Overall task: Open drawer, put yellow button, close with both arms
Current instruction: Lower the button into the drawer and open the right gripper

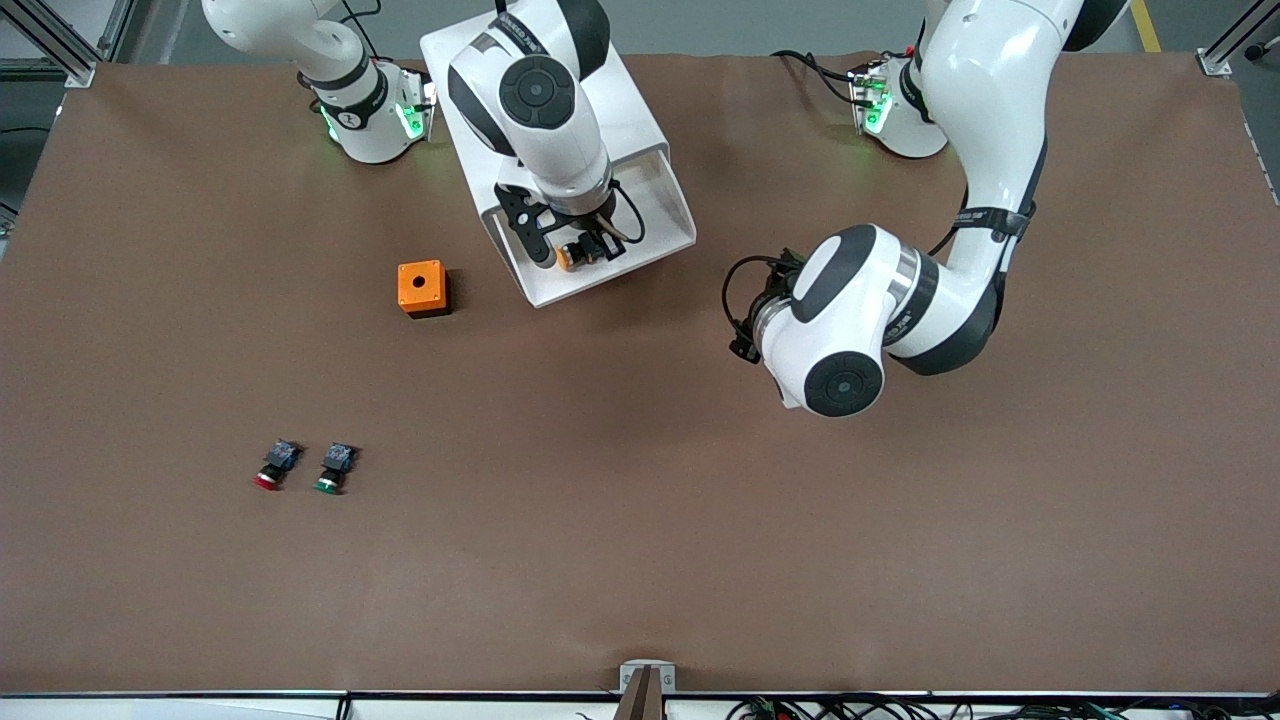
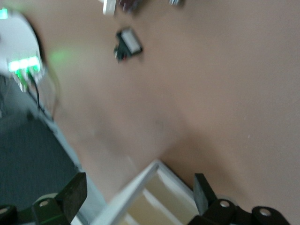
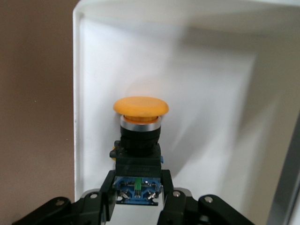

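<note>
The white cabinet [image 1: 625,110] stands near the arms' bases, and its top drawer [image 1: 655,215] is pulled out toward the front camera. My right gripper [image 1: 583,248] is over the open drawer, shut on the yellow button [image 1: 567,257]. In the right wrist view its fingers [image 3: 107,190] clamp the button's blue rear block, and the yellow cap [image 3: 140,107] points sideways over the drawer's white floor [image 3: 211,117]. My left gripper [image 1: 745,325] hovers beside the cabinet, toward the left arm's end. It is open and empty [image 2: 138,197].
An orange box [image 1: 423,288] with a round hole sits beside the drawer, toward the right arm's end. A red-capped button [image 1: 272,468] and a green-capped button [image 1: 335,468] lie side by side nearer the front camera. The brown table [image 1: 700,520] spreads wide around them.
</note>
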Available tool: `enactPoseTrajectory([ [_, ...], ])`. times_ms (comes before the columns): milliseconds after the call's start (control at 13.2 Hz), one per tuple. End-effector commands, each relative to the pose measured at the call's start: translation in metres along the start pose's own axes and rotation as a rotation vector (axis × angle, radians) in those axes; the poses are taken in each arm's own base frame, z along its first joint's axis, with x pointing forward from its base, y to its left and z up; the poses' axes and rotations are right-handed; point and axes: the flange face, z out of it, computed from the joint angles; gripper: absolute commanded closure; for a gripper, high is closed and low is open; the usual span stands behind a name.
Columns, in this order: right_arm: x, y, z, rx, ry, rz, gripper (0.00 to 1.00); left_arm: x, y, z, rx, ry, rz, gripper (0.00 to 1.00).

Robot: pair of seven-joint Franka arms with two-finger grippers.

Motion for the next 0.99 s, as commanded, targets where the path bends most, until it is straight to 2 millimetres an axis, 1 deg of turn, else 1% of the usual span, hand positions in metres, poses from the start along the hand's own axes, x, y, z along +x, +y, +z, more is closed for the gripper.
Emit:
enactPoseTrajectory([
  [0, -0.004, 0.003, -0.005, -0.005, -0.016, 0.017, 0.0, 0.004, -0.006, -0.012, -0.041, 0.097, 0.116, 0.0],
  [76, -0.005, 0.001, -0.015, -0.009, -0.018, 0.011, 0.0, 0.007, -0.003, -0.016, -0.071, 0.137, 0.14, 0.0],
  [152, -0.006, -0.002, -0.033, -0.016, -0.019, 0.009, 0.0, 0.004, -0.004, -0.022, -0.095, 0.178, 0.193, 0.0],
  [228, -0.005, -0.004, -0.061, -0.035, -0.019, 0.008, 0.0, 0.002, -0.004, -0.028, -0.121, 0.217, 0.265, 0.0],
  [304, 0.001, -0.006, -0.089, -0.055, -0.021, 0.011, 0.0, 0.002, -0.003, -0.034, -0.144, 0.252, 0.296, 0.0],
  [380, 0.012, -0.006, -0.119, -0.078, -0.021, 0.017, 0.0, -0.001, -0.005, -0.039, -0.162, 0.285, 0.314, 0.0],
  [456, 0.023, -0.002, -0.144, -0.102, -0.02, 0.02, 0.0, -0.013, -0.003, -0.039, -0.173, 0.32, 0.34, 0.0],
  [532, 0.037, 0.001, -0.16, -0.132, -0.016, 0.025, 0.0, -0.024, -0.001, -0.038, -0.181, 0.363, 0.373, 0.0],
  [608, 0.054, 0.004, -0.172, -0.141, -0.016, 0.012, 0.0, -0.039, 0.001, -0.033, -0.181, 0.391, 0.408, 0.0],
  [684, 0.075, 0.012, -0.19, -0.137, -0.021, -0.036, 0.0, -0.05, 0.003, -0.032, -0.195, 0.406, 0.439, 0.0],
  [760, 0.101, 0.019, -0.206, -0.136, -0.034, -0.093, 0.0, -0.056, 0.004, -0.029, -0.2, 0.412, 0.481, 0.0],
  [836, 0.135, 0.03, -0.226, -0.126, -0.051, -0.173, 0.0, -0.064, 0.005, -0.024, -0.191, 0.417, 0.523, 0.0],
  [912, 0.169, 0.042, -0.243, -0.113, -0.059, -0.251, 0.0, -0.083, 0.006, -0.017, -0.185, 0.442, 0.558, 0.0],
])
